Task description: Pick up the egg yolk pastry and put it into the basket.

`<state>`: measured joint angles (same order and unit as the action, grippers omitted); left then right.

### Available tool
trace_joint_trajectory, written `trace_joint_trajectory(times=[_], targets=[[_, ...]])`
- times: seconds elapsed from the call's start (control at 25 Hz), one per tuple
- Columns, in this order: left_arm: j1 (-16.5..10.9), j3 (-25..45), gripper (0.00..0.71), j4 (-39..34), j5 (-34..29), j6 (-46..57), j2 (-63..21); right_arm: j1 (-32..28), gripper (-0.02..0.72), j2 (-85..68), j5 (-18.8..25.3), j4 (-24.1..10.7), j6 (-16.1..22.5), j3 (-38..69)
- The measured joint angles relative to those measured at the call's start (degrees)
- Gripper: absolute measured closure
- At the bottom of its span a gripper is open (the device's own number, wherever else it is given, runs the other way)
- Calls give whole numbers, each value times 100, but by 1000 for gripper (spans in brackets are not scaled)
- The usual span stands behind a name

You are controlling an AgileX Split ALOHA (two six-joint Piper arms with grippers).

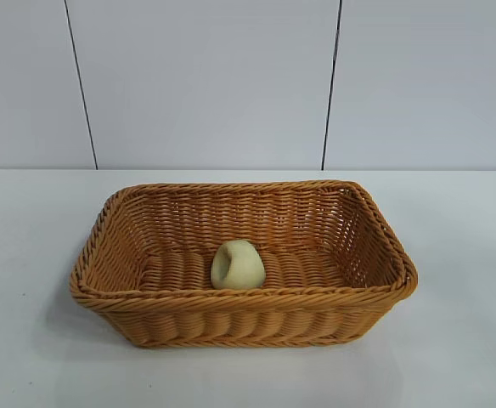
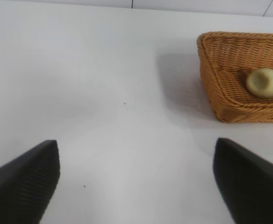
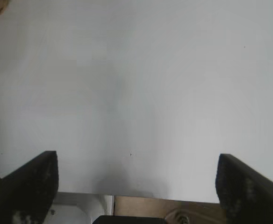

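Egg yolk pastry [image 1: 237, 264] already inside basket [image 1: 129, 255], resting on woven floor near front wall. Placement looks done.

Right end effector [image 3: 136, 186]: fingers spread wide, empty, over bare bench [image 3: 136, 84]; basket well off to one side, only sliver visible at frame corner.

Left end effector [image 2: 136, 179]: wide open, empty, parked; basket ahead and to side, well apart.

Step in hand, by judgement: retreat. Keep both clear of braided rim, avoid nudging basket.

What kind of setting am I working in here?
Likely a lab test bench, not a kitchen: a bare white table, plain panelled wall behind, and only a wicker basket holding the egg yolk pastry.
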<state>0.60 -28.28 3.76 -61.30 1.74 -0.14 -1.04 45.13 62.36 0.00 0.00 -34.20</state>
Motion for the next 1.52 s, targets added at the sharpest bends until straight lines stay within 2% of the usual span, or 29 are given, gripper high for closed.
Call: trace_joint_trajectory(times=[0.12,0.28,0.88,1.52], targets=[[0,0,65,0,0,0,0,0,54,-1025,-190,0,-33,517],[0,0,65,0,0,0,0,0,56,-2090,-348,56,-33,579],[0,0,65,0,0,0,0,0,56,-4396,-357,104,-33,595],[0,0,65,0,0,0,0,10,57,-4540,-350,121,-33,595]])
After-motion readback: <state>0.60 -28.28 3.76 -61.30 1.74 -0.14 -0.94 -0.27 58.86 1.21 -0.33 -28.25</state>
